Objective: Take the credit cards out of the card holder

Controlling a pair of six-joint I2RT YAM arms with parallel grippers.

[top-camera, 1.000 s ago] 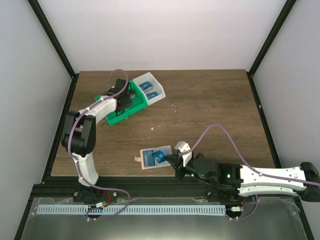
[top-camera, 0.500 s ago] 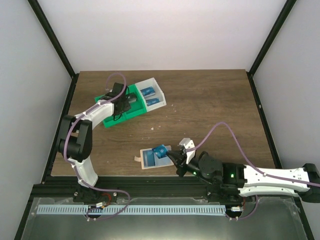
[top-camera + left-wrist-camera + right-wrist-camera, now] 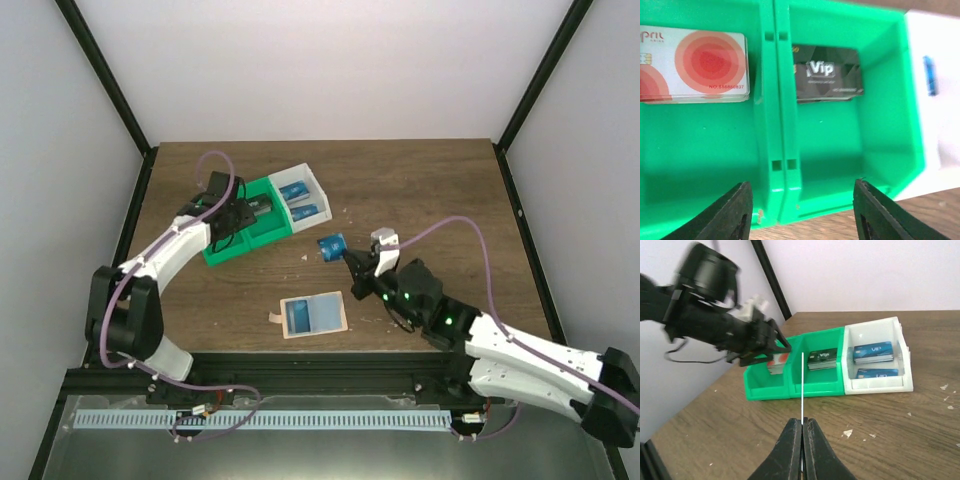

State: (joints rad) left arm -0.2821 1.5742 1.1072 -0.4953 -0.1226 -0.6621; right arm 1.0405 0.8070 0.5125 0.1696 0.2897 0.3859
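The pale blue-grey card holder [image 3: 313, 315] lies flat near the table's front edge. My right gripper [image 3: 348, 257] is shut on a blue credit card [image 3: 331, 244] and holds it above the table, between the holder and the bins. In the right wrist view the card shows edge-on as a thin white line [image 3: 802, 385] rising from my shut fingertips [image 3: 802, 422]. More blue cards [image 3: 300, 197] lie in the white bin [image 3: 318, 181]. My left gripper [image 3: 228, 222] is open over the green bins [image 3: 232, 250]; its fingers [image 3: 737, 212] straddle the wall between them.
In the left wrist view the green bin [image 3: 840, 165] holds a dark VIP card [image 3: 828, 80] and the neighbouring compartment a red-orange card on white [image 3: 695, 65]. Small white crumbs [image 3: 304, 258] lie on the wooden table. Black frame posts [image 3: 520, 120] stand at the back corners.
My right gripper lifted the blue card off the holder and carried it up and back toward the bins. My left arm shifted forward and left, dragging the bins slightly.
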